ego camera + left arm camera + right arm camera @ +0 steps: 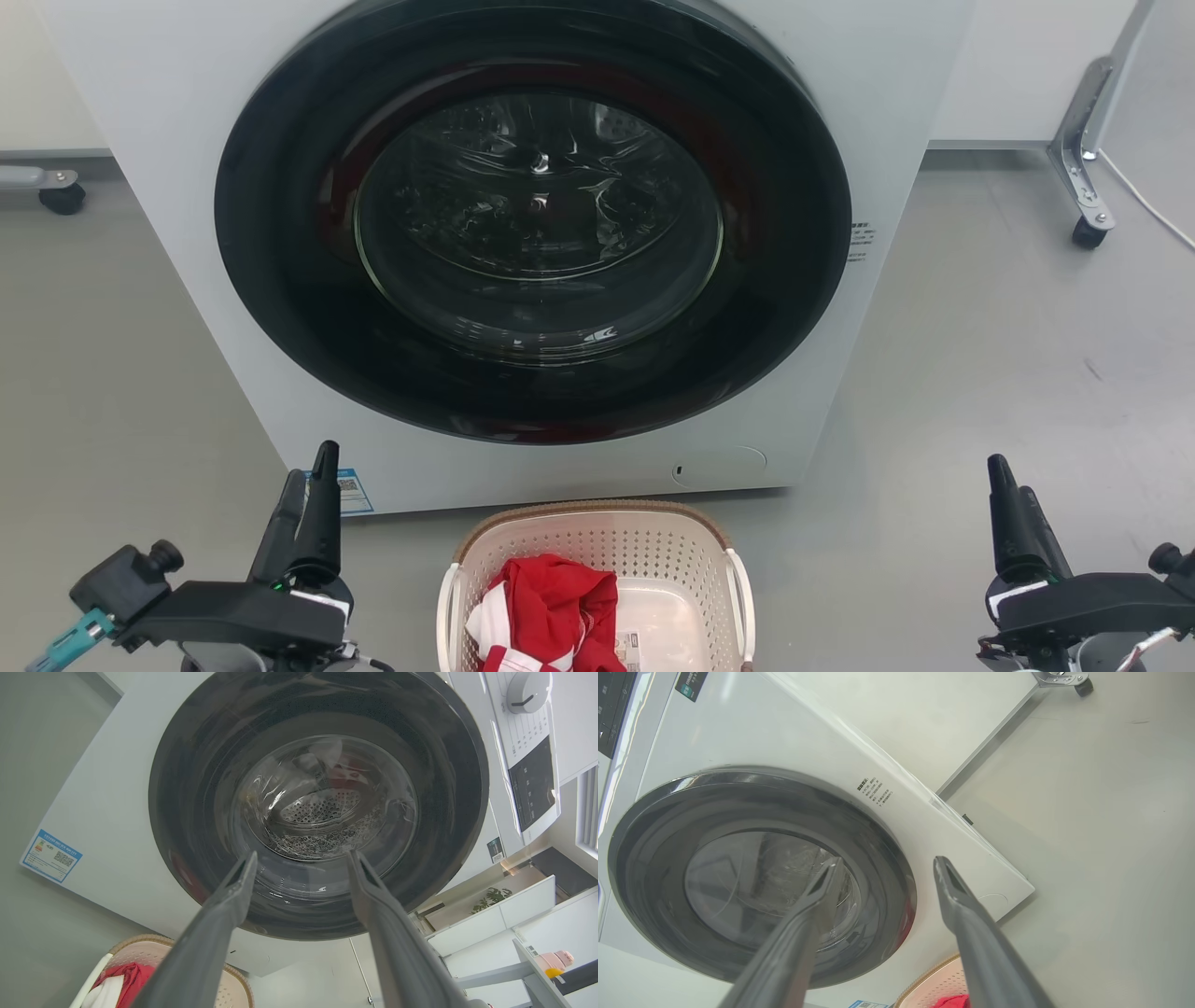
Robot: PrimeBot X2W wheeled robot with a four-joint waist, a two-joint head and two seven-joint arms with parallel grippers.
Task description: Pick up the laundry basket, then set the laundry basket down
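The laundry basket (653, 553) is cream-white with perforated walls and a brown woven rim. It stands on the grey floor just in front of the washing machine, at the bottom centre of the head view. A red and white garment (551, 597) lies inside it. My left gripper (313, 471) hovers to the basket's left, open and empty, clear of the handle. My right gripper (1010, 478) is farther off to the basket's right, also open and empty. The left wrist view catches the basket's rim (140, 941) beside that open gripper (301, 855). A corner of the basket (938, 980) shows below the right gripper (887, 860).
A white front-loading washing machine (187, 140) with a dark round door (532, 224), shut, rises right behind the basket. A caster (62, 196) sits at the far left. A metal leg on a caster (1083, 177) and a white cable (1153, 210) are at the far right.
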